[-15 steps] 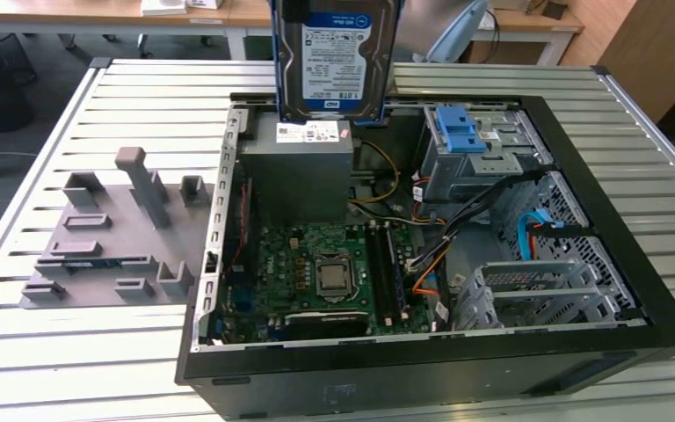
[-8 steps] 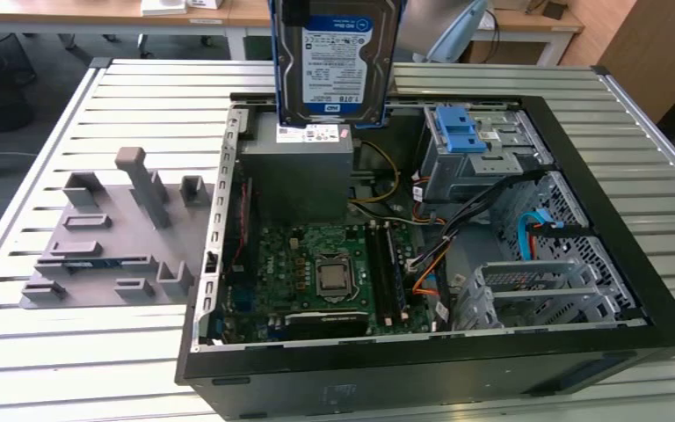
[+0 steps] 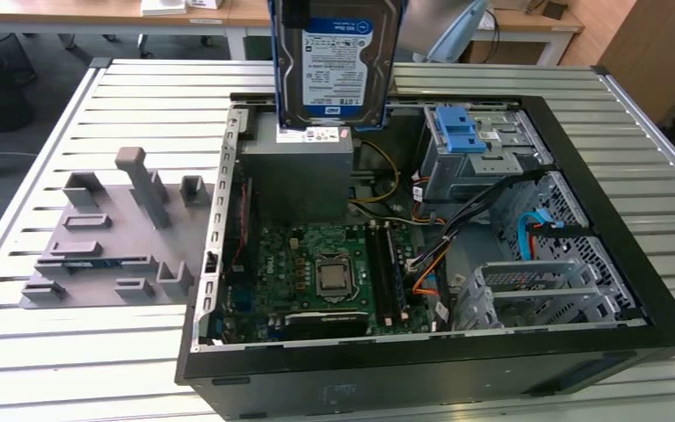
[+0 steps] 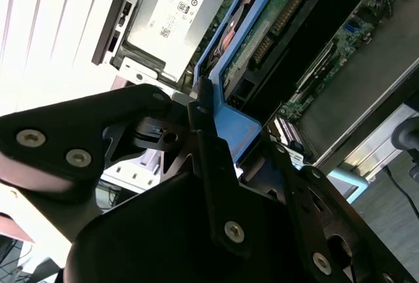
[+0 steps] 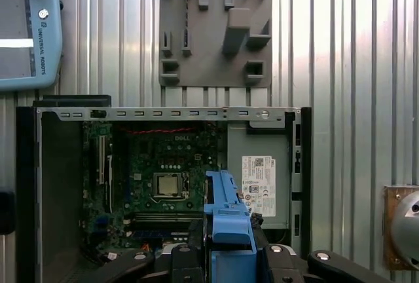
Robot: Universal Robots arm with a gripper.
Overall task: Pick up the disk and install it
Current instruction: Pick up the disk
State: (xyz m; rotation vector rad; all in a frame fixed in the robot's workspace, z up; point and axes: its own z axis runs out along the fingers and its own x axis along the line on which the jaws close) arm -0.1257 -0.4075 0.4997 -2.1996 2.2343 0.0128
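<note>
hanging upright over the open computer case [image 3: 619, 352], the disk [image 3: 335, 61] turns its white-and-blue label toward the exterior view, with its blue bracket running down both long edges. it rests on nothing and sits above the far end of the case, right over the grey power supply [image 3: 302, 163] mounted inside at that end. its lower edge overlaps the top of the power supply in that view, and i cannot tell whether the two touch. in the second wrist view the gripper [image 4: 200, 122] is drawn in narrow and clamped on the disk, its black fingers [image 4: 213, 171] pressed against the end of the blue bracket, with the disk's circuit-board side turned toward the case's interior. in the first wrist view the disk [image 5: 226, 211] appears edge-on over the case, just beside the power supply's white sticker. inside the case, the green motherboard [image 3: 314, 272] lies on the floor next to the power supply. a grey drive cage with a blue latch [image 3: 469, 141] fills the far corner on the exterior view's right. outside the case, on the exterior view's left, a grey fixture block [image 3: 115, 237] lies flat on the slatted metal table [image 3: 32, 369], well apart from the disk. a teach pendant [image 5: 29, 34] lies on the table just outside the case.
</note>
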